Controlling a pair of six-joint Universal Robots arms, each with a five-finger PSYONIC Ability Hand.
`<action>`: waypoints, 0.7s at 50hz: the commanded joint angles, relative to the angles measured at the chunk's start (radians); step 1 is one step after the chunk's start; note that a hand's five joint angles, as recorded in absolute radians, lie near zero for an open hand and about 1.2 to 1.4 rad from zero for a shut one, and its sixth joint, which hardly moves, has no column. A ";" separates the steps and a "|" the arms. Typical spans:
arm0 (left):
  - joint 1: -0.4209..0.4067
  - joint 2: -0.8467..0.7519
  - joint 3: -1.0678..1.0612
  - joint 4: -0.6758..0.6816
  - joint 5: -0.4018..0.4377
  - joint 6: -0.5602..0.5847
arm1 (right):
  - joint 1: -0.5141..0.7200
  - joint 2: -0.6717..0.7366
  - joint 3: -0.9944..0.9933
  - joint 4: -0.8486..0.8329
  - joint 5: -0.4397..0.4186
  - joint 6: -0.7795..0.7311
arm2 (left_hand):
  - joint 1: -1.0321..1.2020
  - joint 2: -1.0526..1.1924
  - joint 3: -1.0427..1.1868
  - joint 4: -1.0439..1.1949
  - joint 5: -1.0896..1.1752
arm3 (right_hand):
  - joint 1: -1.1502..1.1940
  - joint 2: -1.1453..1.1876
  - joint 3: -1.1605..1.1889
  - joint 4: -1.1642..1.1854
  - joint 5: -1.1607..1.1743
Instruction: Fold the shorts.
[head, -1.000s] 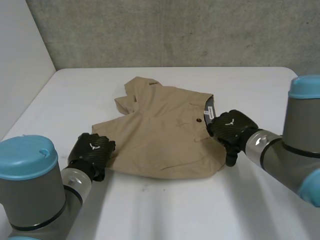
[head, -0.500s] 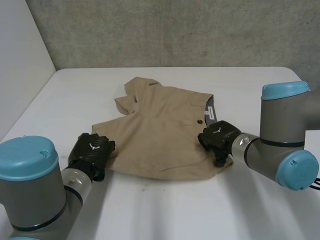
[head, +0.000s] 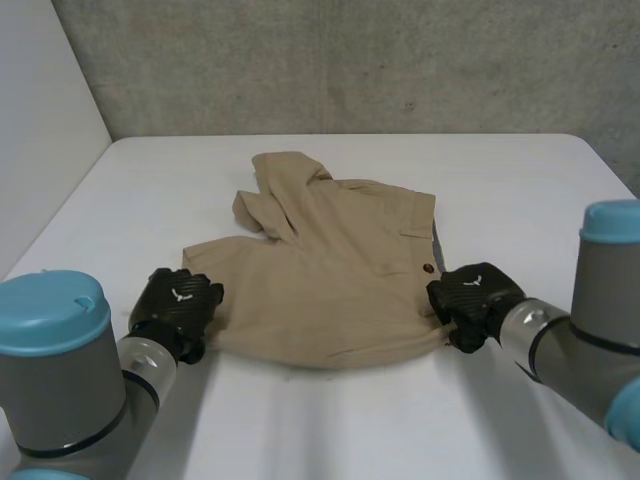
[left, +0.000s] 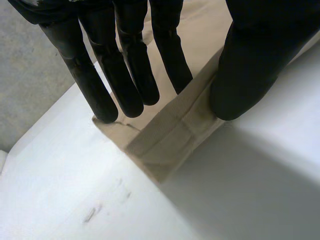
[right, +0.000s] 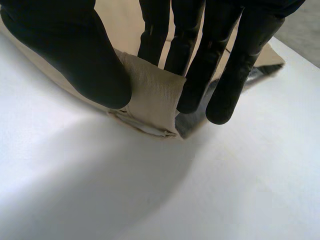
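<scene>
The tan shorts (head: 330, 275) lie spread in the middle of the white table (head: 500, 180), with one part folded over at the far left. My left hand (head: 175, 305) is at their near left corner; in the left wrist view its straight fingers (left: 130, 75) lie on the cloth and its thumb (left: 250, 70) presses the hem (left: 170, 135) against them. My right hand (head: 470, 298) is at the near right corner. There its thumb (right: 75, 55) and fingers (right: 200, 60) pinch a raised fold of the tan cloth (right: 150, 95).
A grey wall (head: 350, 60) stands behind the table's far edge. Bare table top lies all round the shorts, widest at the front (head: 330, 420) between my two arms.
My right hand has drawn back to the right and closed on the near right corner. The shorts have shifted right and lie more rumpled. My left hand has edged slightly left.
</scene>
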 joint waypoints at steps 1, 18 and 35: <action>0.021 -0.023 0.006 0.000 0.001 0.000 | -0.008 -0.033 0.074 -0.098 0.014 0.077 | 0.133 0.129 0.122 0.126 0.125 | 0.491 0.222 0.216 0.209 0.243; 0.009 -0.040 0.009 -0.012 0.001 0.010 | 0.008 -0.047 0.074 -0.135 0.049 0.148 | 0.517 0.513 0.507 0.510 0.509 | 0.491 0.222 0.216 0.209 0.243; -0.054 0.563 0.292 -0.083 0.076 0.099 | -0.004 -0.507 -0.294 0.145 0.050 0.108 | 0.517 0.513 0.507 0.510 0.509 | 0.491 0.222 0.216 0.209 0.243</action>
